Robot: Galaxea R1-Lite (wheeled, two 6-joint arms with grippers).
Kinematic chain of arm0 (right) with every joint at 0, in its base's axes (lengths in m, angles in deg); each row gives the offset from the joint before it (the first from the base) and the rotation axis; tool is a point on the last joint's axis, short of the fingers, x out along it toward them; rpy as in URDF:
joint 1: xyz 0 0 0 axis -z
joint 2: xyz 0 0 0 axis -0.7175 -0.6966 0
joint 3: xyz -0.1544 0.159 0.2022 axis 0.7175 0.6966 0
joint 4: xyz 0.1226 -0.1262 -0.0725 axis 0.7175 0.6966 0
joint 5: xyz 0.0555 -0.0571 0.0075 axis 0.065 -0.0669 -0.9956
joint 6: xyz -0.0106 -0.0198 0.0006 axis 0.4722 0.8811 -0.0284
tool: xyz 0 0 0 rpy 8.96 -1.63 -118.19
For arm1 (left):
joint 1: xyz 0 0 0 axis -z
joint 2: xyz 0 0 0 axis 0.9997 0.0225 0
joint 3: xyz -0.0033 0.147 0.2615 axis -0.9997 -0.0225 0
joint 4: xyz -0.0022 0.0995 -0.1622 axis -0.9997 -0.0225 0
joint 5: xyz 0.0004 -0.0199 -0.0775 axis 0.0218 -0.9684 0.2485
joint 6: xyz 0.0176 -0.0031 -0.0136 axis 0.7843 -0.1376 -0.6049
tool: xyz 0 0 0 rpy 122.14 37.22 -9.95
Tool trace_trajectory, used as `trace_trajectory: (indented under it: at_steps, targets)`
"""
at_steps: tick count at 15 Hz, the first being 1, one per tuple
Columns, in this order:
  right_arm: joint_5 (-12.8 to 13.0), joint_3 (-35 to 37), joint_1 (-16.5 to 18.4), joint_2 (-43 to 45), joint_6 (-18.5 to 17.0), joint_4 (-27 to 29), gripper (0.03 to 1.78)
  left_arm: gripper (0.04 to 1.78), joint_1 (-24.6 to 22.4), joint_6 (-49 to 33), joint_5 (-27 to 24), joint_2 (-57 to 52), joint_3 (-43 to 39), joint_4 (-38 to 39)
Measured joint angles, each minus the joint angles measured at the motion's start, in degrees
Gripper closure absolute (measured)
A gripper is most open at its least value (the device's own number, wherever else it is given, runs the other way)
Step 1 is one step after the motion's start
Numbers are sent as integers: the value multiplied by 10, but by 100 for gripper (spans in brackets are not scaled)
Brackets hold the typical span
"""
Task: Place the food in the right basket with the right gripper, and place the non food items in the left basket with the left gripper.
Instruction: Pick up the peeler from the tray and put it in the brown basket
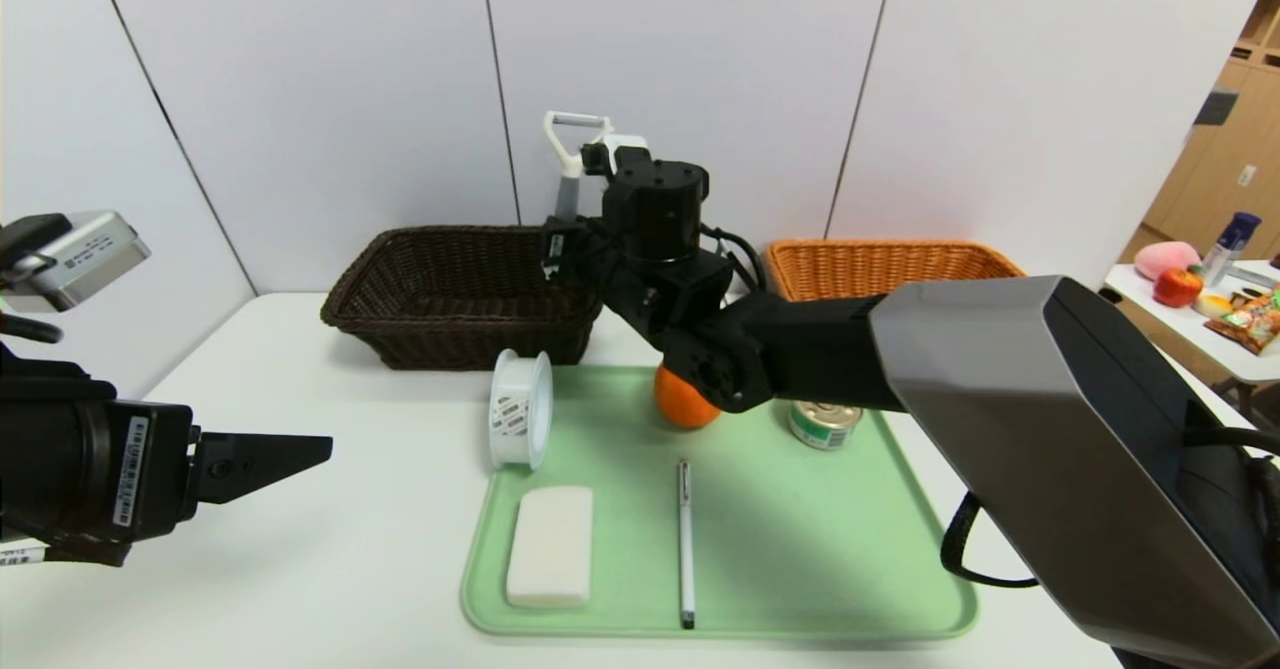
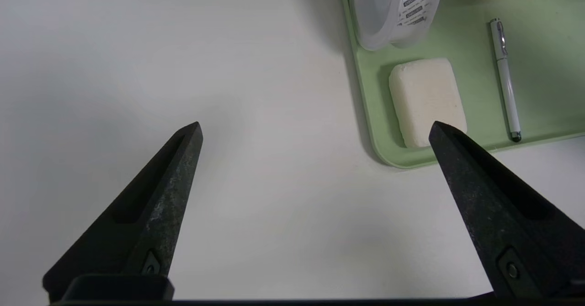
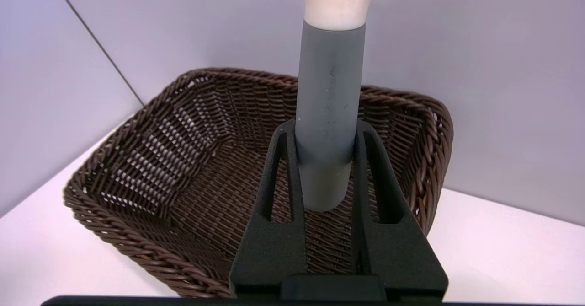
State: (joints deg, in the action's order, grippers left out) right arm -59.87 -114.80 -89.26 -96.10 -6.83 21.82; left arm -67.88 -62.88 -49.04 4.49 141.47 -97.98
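My right gripper (image 3: 325,127) is shut on the grey handle of a white-headed peeler (image 3: 330,114) and holds it upright over the right rim of the dark brown basket (image 3: 151,159). In the head view the peeler (image 1: 572,159) sticks up above the basket (image 1: 450,299). My left gripper (image 1: 300,449) hangs open and empty over bare table left of the green tray (image 1: 800,569). On the tray lie an orange (image 1: 683,399), a can (image 1: 824,422), a pen (image 1: 685,539), a white block (image 1: 550,546) and a white spool (image 1: 521,408).
The orange wicker basket (image 1: 890,264) stands at the back right, partly behind my right arm. A side table (image 1: 1200,329) with assorted items is at the far right. In the left wrist view the block (image 2: 427,100) and pen (image 2: 505,77) lie beyond the fingers.
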Motion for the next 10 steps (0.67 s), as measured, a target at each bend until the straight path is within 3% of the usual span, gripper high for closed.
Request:
trace_trajectory:
  at_steps: [5, 10]
  targets:
    - [-1, 0, 0, -14, 0, 8, 152, 7, 0, 0, -3, -1, -2, 0]
    - [-4, 0, -3, -12, 0, 16, 89, 7, 0, 0, -5, -4, -2, 0]
